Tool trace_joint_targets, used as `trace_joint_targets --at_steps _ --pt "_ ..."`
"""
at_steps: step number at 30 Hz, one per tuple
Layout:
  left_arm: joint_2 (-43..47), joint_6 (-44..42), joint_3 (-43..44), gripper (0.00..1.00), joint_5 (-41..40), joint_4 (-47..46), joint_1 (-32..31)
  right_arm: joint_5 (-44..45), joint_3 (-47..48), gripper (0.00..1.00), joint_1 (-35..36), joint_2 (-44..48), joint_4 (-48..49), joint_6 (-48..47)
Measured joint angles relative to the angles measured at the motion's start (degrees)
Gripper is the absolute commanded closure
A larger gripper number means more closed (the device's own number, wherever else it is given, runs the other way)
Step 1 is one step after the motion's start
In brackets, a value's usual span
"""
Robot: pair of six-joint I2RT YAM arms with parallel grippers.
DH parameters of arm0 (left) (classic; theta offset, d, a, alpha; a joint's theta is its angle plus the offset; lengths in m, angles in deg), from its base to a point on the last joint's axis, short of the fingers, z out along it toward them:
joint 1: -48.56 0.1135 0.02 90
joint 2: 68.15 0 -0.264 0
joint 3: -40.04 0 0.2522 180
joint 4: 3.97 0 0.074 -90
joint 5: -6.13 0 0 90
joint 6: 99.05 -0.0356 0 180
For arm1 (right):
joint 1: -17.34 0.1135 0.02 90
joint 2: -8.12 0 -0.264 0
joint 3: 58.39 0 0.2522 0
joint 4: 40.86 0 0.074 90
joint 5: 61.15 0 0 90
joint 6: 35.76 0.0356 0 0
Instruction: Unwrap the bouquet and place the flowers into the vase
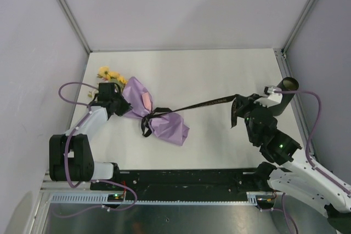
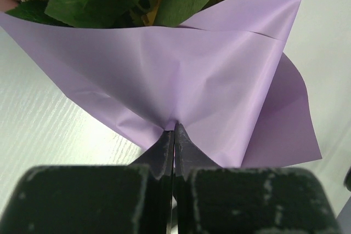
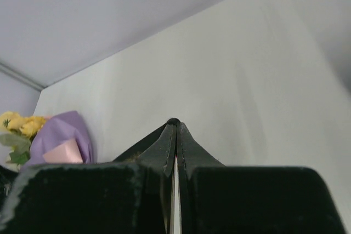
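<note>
while on the table (image 1: pixel 219 75), bouquet (image 2: pixel 208 80) edge between left fingers (image 2: pixel 159 154)

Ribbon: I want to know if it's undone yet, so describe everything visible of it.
The ribbon is long, narrow, black and fabric-like. It is knotted around the bouquet's pinched waist, with short loops there. One tail runs taut across the table to the right hand, which is shut on it; the end droops beside that hand.

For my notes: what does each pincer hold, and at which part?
Left pincer: the bouquet's lilac paper, at a fold. Right pincer: the black ribbon, near its free end.
</note>
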Motion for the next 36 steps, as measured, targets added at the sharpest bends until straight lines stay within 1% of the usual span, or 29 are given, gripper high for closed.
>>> trace_joint_targets --at_steps 5,7,13,20,25,29,31,34,36 --pt "-0.7 0.0 0.7 1.00 -0.1 0.3 0.0 3.9 0.0 1.00 -2.7 3.1 -0.1 -2.2" --pt "-1.1 0.0 1.2 1.00 0.2 0.3 0.0 5.0 0.1 1.00 -4.9 3.6 0.7 -3.8" --pt "-1.3 0.0 2.6 1.00 1.0 0.1 -1.7 4.9 2.4 1.00 -10.6 1.4 3.7 -7.1" --pt "-3.2 0.0 3.6 1.00 1.3 0.2 -2.7 4.4 3.0 1.00 -12.0 0.9 8.4 -9.2" --pt "-3.9 0.0 3.9 1.00 0.6 0.6 -2.8 3.5 3.5 1.00 -12.3 1.2 6.2 -8.5" --pt "-3.8 -0.1 4.3 1.00 0.0 1.7 -2.9 -1.1 4.7 0.99 -13.6 -1.4 1.4 -6.4" --pt "-3.5 -0.3 4.3 1.00 -0.1 2.3 -3.6 -5.0 5.5 0.86 -14.2 -4.2 -0.8 -4.6" --pt "-2.7 -0.6 4.3 1.00 0.2 2.7 -5.2 -11.1 5.7 0.61 -14.6 -9.3 -4.1 -1.4" --pt "-2.2 -0.6 4.3 1.00 0.7 2.8 -6.3 -15.5 5.7 0.50 -14.4 -13.5 -6.6 0.2"
